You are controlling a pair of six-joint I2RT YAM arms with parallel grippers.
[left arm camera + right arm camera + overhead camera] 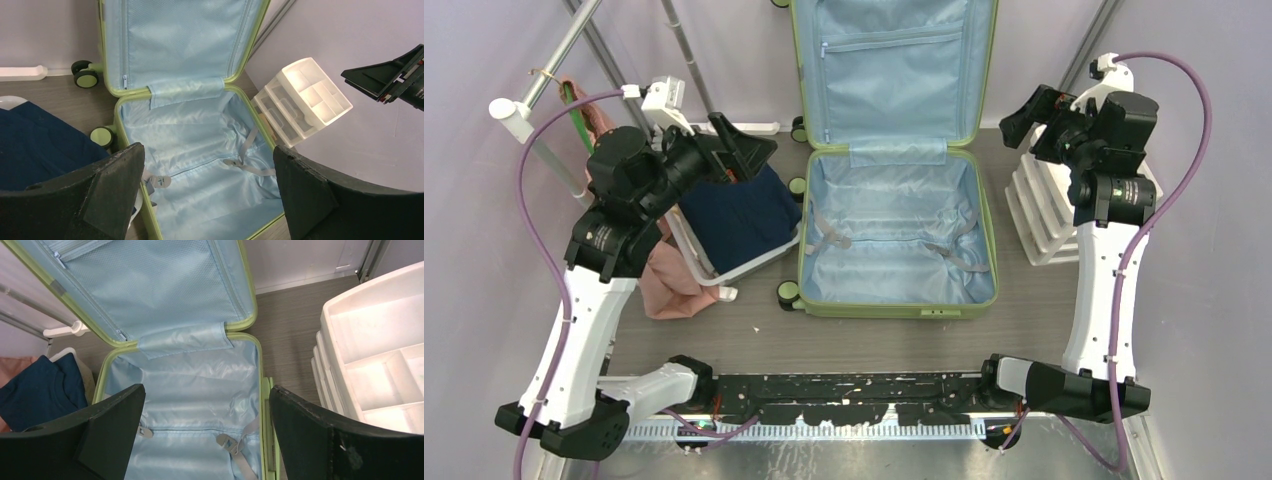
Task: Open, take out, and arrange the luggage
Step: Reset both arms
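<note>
At the near edge of the surface [754, 335] the two arm bases sit side by side. The left arm rises from the near left corner, leans toward the far side, and its wrist bends to the right. The left claw [749, 150] hangs above the far part of a white basket [692, 258] that contains a dark blue cloth [739, 215]. Its fingers stand wide apart and grip nothing. The right arm stands almost upright at the right side, with its wrist turned to the left. The right claw [1022, 120] hangs above the far end of a white drawer unit [1039, 215], also with fingers wide apart and nothing between them. Between the arms, in the middle of the surface, lies the luggage [894, 210], opened. Its lower half is flat, showing pale blue lining with grey straps [954, 252] lying loose. Its lid [894, 90] stands up at the far side, with a zip pocket.
</note>
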